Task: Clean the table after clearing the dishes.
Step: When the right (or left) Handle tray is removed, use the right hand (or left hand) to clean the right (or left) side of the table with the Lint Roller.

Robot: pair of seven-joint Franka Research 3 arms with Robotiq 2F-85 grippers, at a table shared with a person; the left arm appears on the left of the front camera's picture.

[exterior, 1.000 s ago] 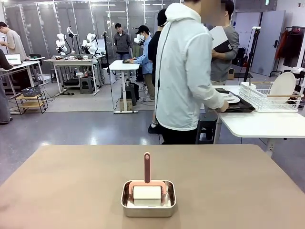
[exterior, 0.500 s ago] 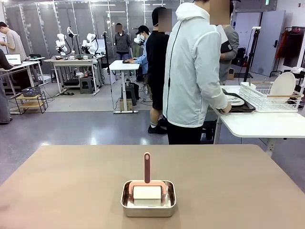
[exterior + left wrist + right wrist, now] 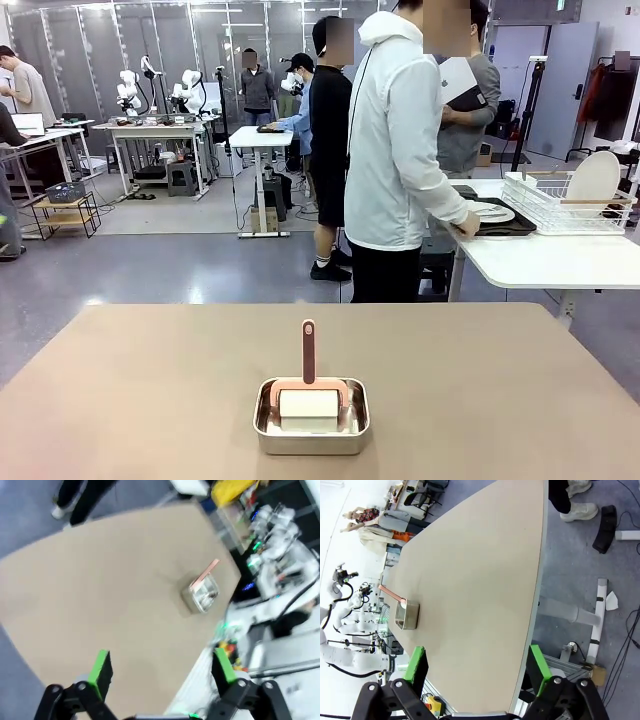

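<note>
Nearest us, the left gripper [image 3: 162,666] hangs high over the table [image 3: 150,380], green pads spread wide with nothing between them. The right gripper [image 3: 476,666] does the same on its side, jaws fully apart and empty, touching nothing.

Out on the brown top, at the near middle, sits the steel pan [image 3: 311,430] with the roller [image 3: 309,403] resting in it. The pink handle [image 3: 308,352] is the thing to watch. Its long axis runs upright, with the roller head down in the pan and the grip end pointing up in the air. The pan lies below and ahead of both grippers, close to the centre line, so I judge neither arm clearly nearer. Whichever goes will likely need to drop a good way and turn its fingers across that handle.

Beyond the far edge, a person in a pale jacket stands with one hand [image 3: 465,228] at the smaller white table [image 3: 540,262] on the far right. The dishes [image 3: 490,211] are there on a dark tray [image 3: 512,229], just beside a wire dish rack [image 3: 560,205]. Clearing looks done, and the wiping has not begun.
</note>
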